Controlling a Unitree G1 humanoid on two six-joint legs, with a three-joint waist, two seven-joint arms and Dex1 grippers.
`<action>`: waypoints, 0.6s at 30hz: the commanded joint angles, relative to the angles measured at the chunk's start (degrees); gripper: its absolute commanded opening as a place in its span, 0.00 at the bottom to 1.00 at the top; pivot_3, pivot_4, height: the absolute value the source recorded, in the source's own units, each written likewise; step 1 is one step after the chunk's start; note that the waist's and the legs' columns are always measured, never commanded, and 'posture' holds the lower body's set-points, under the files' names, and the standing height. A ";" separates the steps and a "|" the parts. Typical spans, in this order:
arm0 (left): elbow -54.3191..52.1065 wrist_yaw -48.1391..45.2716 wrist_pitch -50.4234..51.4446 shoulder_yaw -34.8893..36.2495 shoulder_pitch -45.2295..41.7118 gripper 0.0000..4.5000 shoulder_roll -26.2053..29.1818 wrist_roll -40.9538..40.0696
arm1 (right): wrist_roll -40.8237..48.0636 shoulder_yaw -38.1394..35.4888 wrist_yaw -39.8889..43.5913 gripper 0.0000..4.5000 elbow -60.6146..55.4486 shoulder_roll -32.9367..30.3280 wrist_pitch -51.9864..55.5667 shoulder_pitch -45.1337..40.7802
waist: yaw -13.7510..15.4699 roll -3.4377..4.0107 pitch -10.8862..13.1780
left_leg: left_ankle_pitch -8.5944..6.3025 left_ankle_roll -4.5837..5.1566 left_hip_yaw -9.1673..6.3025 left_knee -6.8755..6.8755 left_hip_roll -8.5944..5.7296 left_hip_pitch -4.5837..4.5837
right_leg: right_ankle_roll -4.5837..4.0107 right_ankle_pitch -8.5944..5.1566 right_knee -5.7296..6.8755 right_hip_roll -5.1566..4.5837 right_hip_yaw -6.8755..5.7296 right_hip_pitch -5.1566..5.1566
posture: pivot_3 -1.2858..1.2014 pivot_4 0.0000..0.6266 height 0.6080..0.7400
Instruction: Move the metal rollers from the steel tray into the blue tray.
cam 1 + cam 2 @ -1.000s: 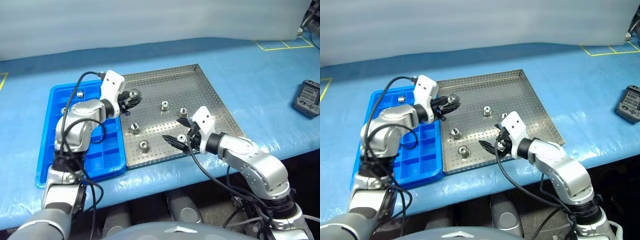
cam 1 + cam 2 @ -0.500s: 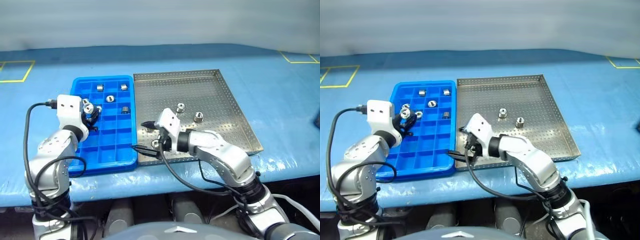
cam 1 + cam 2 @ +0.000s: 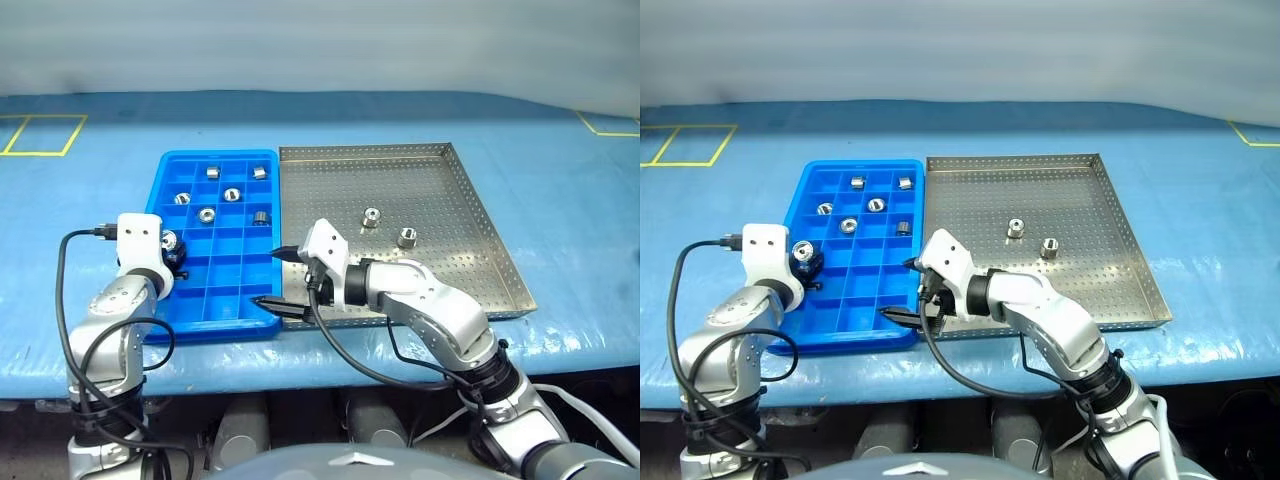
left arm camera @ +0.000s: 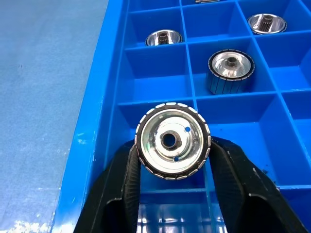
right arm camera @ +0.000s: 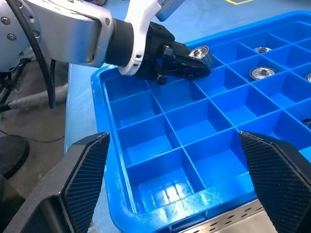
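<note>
My left gripper [image 4: 172, 148] is shut on a metal roller [image 4: 172, 141], a ribbed silver ring with a central hole. It hangs just above a left-column compartment of the blue tray [image 3: 190, 305]. Several more rollers [image 3: 207, 214] lie in the tray's far compartments. Two rollers [image 3: 371, 216] [image 3: 408, 238] stand on the steel tray [image 3: 440, 190], right of the blue one. My right gripper [image 3: 277, 277] is open and empty at the seam between the two trays, near their front edge, pointing left. The right wrist view shows the left gripper [image 5: 187, 63] with its roller [image 5: 200, 52].
Both trays sit side by side on a blue-covered table [image 3: 560, 180]. Yellow tape marks [image 3: 30, 135] lie at the far left and far right. The table's front edge runs just below the trays.
The head camera has swung, shifting the whole scene. My left gripper carried the roller leftward and down, from the steel tray's left part to the blue tray. My right gripper moved left to the seam.
</note>
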 commanded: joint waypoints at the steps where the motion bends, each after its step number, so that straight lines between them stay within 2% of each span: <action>1: -0.81 -0.83 0.40 -1.18 -1.65 0.63 0.00 -0.90 | 0.44 -1.52 -0.85 1.00 -2.90 0.17 -0.14 0.63 | -0.20 0.00 0.00 | 0.00 0.00 0.00 0.01 0.00 -0.01 | 0.00 0.00 0.00 0.00 0.00 0.00 | 0.52 0.24 1.00; 6: -2.63 -2.44 1.62 -2.69 -5.00 1.00 1.56 -1.39 | 0.64 -3.29 -2.01 1.00 -4.41 -0.89 0.34 2.08 | -0.46 -0.01 0.00 | 0.00 0.00 0.00 0.02 -0.01 -0.04 | 0.01 0.00 -0.02 0.00 0.00 -0.01 | 0.51 0.24 1.00; 13: -1.63 -8.24 1.23 -7.10 -15.01 1.00 5.92 -4.05 | 1.08 -8.54 -3.91 1.00 -8.34 -4.83 1.90 6.06 | -1.61 -0.01 0.01 | 0.00 0.00 0.01 0.01 -0.02 -0.08 | 0.03 0.02 -0.09 -0.01 0.01 -0.01 | 0.48 0.24 1.00; 18: 1.41 -7.38 3.94 -6.56 -15.19 1.00 6.10 -3.88 | 1.17 -10.57 -5.84 1.00 -10.23 -5.91 2.52 8.17 | -4.16 0.00 0.01 | 0.00 0.00 0.03 -0.11 0.00 -0.05 | 0.02 0.00 -0.09 0.01 0.04 -0.06 | 0.47 0.24 1.00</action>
